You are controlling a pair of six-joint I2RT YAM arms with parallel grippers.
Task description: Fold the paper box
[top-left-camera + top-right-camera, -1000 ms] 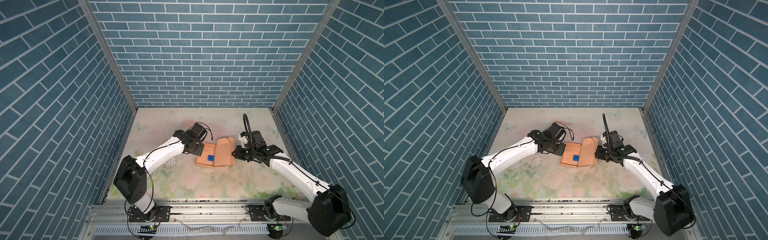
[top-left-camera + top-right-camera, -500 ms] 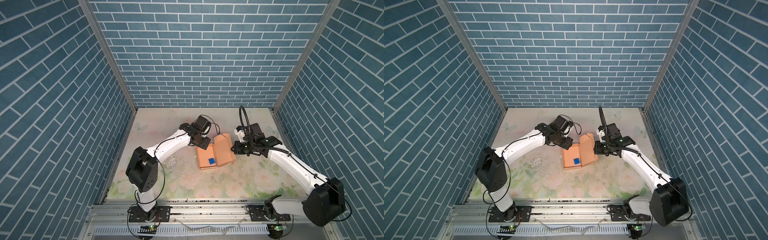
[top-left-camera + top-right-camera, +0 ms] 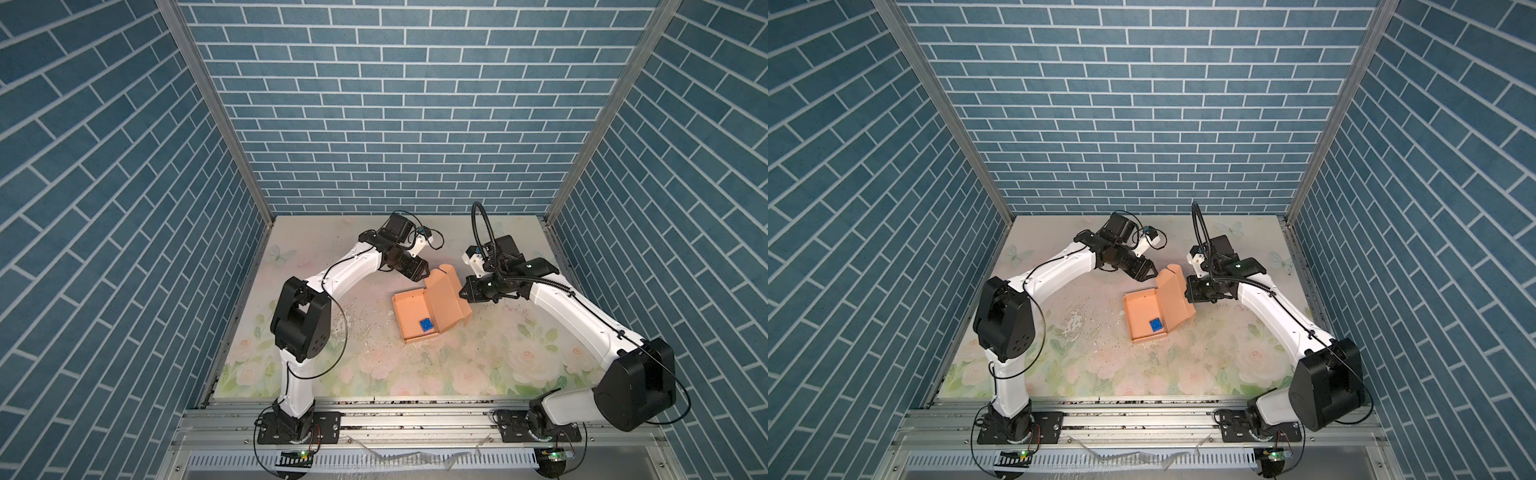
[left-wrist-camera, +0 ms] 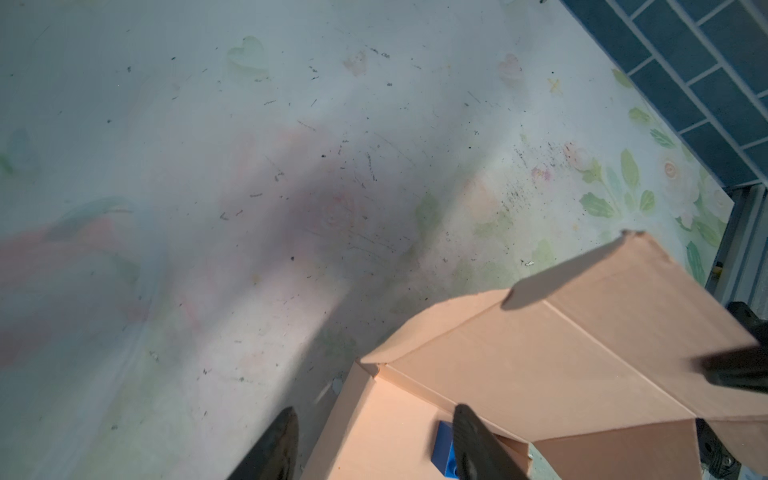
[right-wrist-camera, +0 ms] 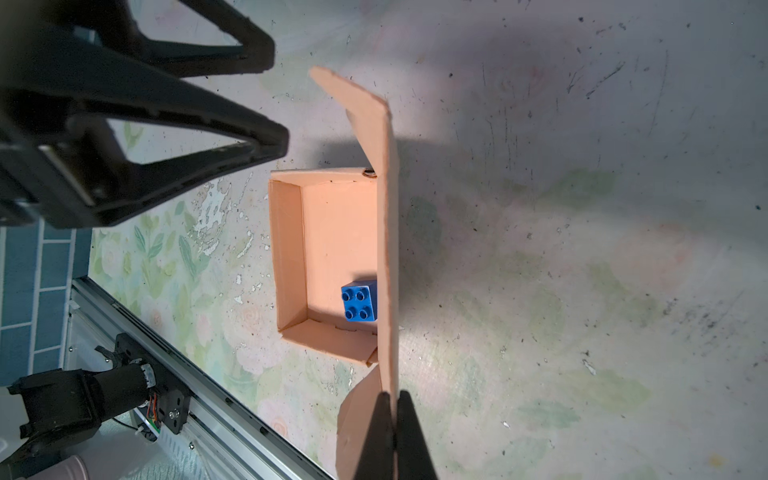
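The walls (image 3: 395, 124) all around are blue with a flat brick pattern. The table (image 3: 374, 365) is a smooth sheet printed with pale pink flowers and green leaves, and it is scratched and flaky in spots.

Two white arms with black joints reach in from the near edge. The left arm (image 3: 345, 274) bends in from 9 o'clock and the right arm (image 3: 573, 311) from 4 o'clock.

The paper box (image 3: 415, 309) sits near the middle of the table in both top views. It is thin peach cardboard with sharp creases. Its bottom part is a shallow square-cornered tray, lying flat. The lid (image 3: 446, 297) stands up almost straight from the tray's 3 o'clock side, with a small flap bent over at each end.

The right gripper (image 5: 391, 405) is at 3 o'clock from the box. Its two thin black fingers are pinched together on the top edge of the lid.

The left gripper (image 3: 1148, 277) is at 12 o'clock from the box, close to the lid's far corner. Its black, triangle-shaped fingers (image 5: 266, 141) are spread apart with nothing between them. The right wrist view shows a small gap between them and the flap.

A little blue plastic block (image 5: 359, 305) with four round studs sits in the tray's 5 o'clock corner, right next to the lid.
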